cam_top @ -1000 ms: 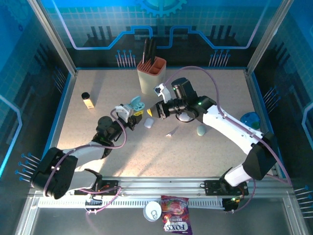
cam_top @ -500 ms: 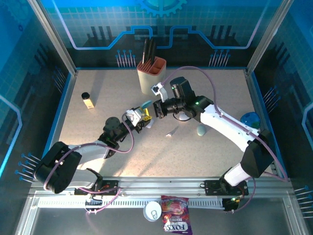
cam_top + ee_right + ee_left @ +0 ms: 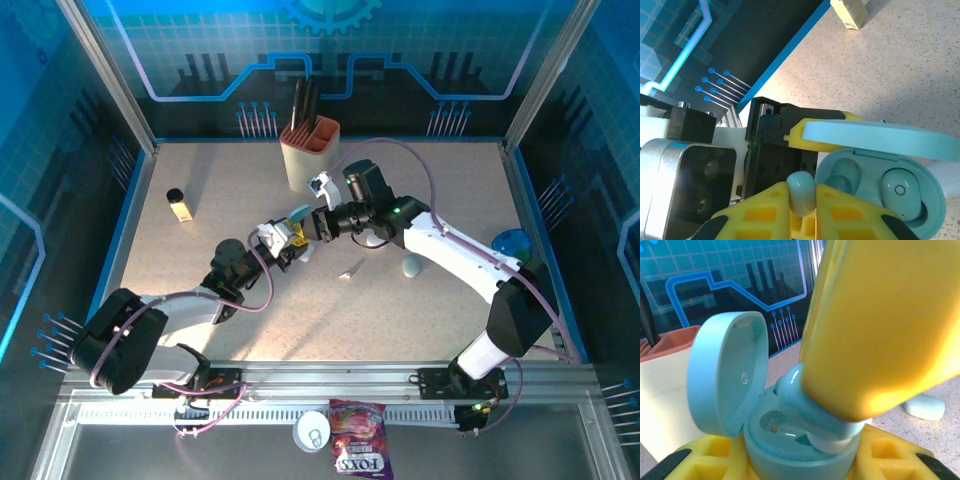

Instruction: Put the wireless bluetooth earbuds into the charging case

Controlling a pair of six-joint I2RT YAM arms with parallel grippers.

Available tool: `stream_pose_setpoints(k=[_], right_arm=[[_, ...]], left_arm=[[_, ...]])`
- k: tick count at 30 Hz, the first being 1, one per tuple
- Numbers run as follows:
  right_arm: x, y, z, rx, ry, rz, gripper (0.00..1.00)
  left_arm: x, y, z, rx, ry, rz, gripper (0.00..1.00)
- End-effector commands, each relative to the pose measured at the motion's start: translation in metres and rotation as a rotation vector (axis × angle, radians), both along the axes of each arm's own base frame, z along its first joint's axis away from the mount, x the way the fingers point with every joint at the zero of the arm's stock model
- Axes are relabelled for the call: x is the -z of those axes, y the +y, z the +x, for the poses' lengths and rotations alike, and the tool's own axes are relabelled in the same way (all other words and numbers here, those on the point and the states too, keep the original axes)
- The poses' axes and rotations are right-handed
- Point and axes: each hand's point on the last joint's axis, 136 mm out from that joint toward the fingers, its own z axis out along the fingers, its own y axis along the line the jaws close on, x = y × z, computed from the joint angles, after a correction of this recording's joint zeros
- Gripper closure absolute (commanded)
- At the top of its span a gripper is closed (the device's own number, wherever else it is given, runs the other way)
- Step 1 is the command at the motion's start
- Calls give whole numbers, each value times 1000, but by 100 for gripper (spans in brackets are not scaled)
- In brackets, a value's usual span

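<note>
Two earbuds could be counted. One pale teal earbud (image 3: pixel 801 186) was pinched between the yellow fingers of the right gripper (image 3: pixel 802 197), whose jaws were narrow and closed on it. A second earbud (image 3: pixel 900 191) already sat in the right socket of the charging case (image 3: pixel 865 186).

The case was near the middle of the table (image 3: pixel 200 180), raised off its surface. The left gripper (image 3: pixel 284 240) clamped it from below, with the jaws drawn in against its rounded body. Its single lid (image 3: pixel 722 377) stood open and tilted back to the left in the left wrist view. In that view the held earbud's tip was still outside the case's open socket.

One closed teal case (image 3: pixel 412 265) lay on the table to the right of the arms' meeting point, apart from both grippers.

At the far side stood one utensil holder (image 3: pixel 310 152) with dark handles in it. One small bottle (image 3: pixel 178 205) stood well to the left. One blue disc (image 3: pixel 512 245) lay at the right edge. One snack bag (image 3: pixel 360 452) lay at the near edge, beyond the rail.
</note>
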Motion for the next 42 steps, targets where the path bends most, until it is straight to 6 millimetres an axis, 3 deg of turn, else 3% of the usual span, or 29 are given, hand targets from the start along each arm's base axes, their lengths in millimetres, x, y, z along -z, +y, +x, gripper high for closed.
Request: stream_pose_setpoints(k=[1, 18, 22, 32, 42], right_arm=[[17, -6, 10, 34, 10, -35, 83], [23, -10, 19, 82, 23, -5, 84], [33, -11, 22, 82, 59, -21, 83], [37, -23, 29, 128, 65, -62, 64], [17, -42, 27, 136, -27, -53, 56]], left_arm=[[-25, -5, -4, 32, -71, -60, 71], [-21, -7, -3, 37, -62, -55, 71], [-23, -7, -2, 32, -67, -59, 71], [-21, -6, 0, 24, -59, -56, 70], [-13, -10, 3, 35, -44, -44, 70]])
